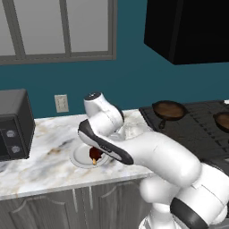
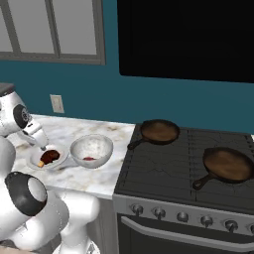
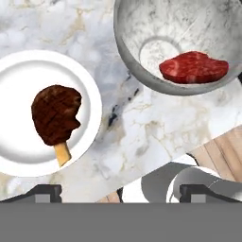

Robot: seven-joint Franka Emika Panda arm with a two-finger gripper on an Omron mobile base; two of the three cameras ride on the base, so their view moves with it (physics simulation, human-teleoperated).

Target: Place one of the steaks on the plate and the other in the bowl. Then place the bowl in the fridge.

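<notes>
the dark brown steak (image 3: 56,113) with its bone tip is seen lying on the plate (image 3: 19,80), at nine o'clock in the hand view. the bright red steak (image 3: 194,67) is held in the bowl (image 3: 137,28) at one o'clock, just beside the plate on the marble counter (image 3: 142,132). the gripper (image 3: 120,191) is held above them, fingers wide apart and clamped on nothing. no writing can be read.

A: Surface?
B: Marble counter (image 3: 142,127), white with brown and grey veins, ending against the stove (image 2: 188,168).

A: Items directly on it?
B: Bowl (image 3: 142,71), landmark. Plate (image 3: 90,94) just beside the bowl, not touching, on the side away from the stove. Black appliance (image 1: 13,125) well beyond the plate, far from the bowl.
</notes>
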